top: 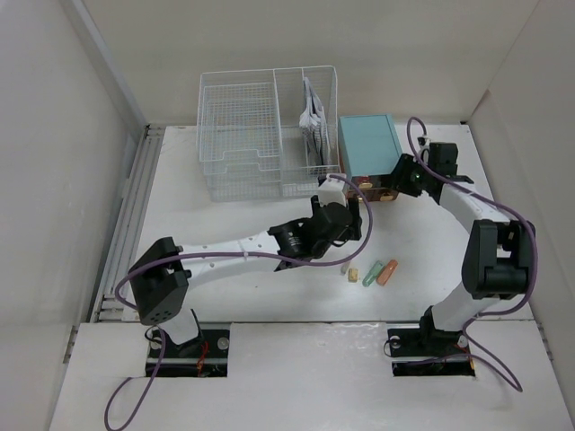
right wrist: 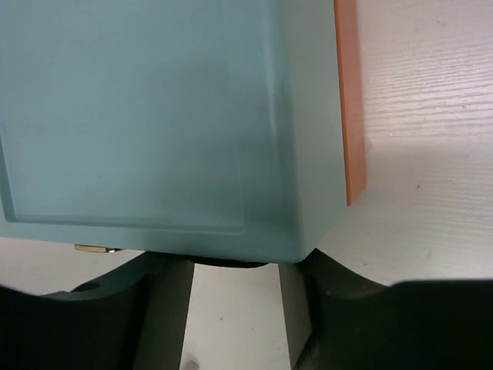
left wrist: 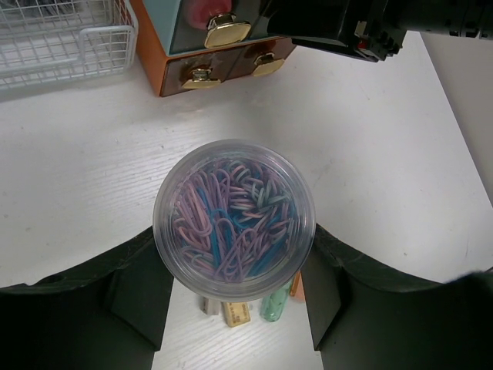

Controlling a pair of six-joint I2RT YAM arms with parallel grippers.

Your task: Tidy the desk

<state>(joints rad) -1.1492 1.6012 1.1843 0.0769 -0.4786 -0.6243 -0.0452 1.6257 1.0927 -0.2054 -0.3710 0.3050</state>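
Left gripper [left wrist: 235, 262] pinches a clear round plastic jar [left wrist: 233, 218] of pink and blue paper clips over the broad matte white desk [top: 422, 256]. Right gripper [right wrist: 235, 285] sits at the small teal drawer box [top: 367, 144]; whether its fingers clasp anything, cannot tell. White wire-mesh rack [top: 243, 135] stands just beside the box.

The table [top: 180, 211] is a broad, flat, matte white rectangle, lying level beneath both pincers. Close below the left pincer [top: 337, 191] its top shows a fine wood-like grain running across it, with a few faint scuffs. The same white surface spreads out to every side of the right pincer [top: 393, 183] and runs past it to the back wall.
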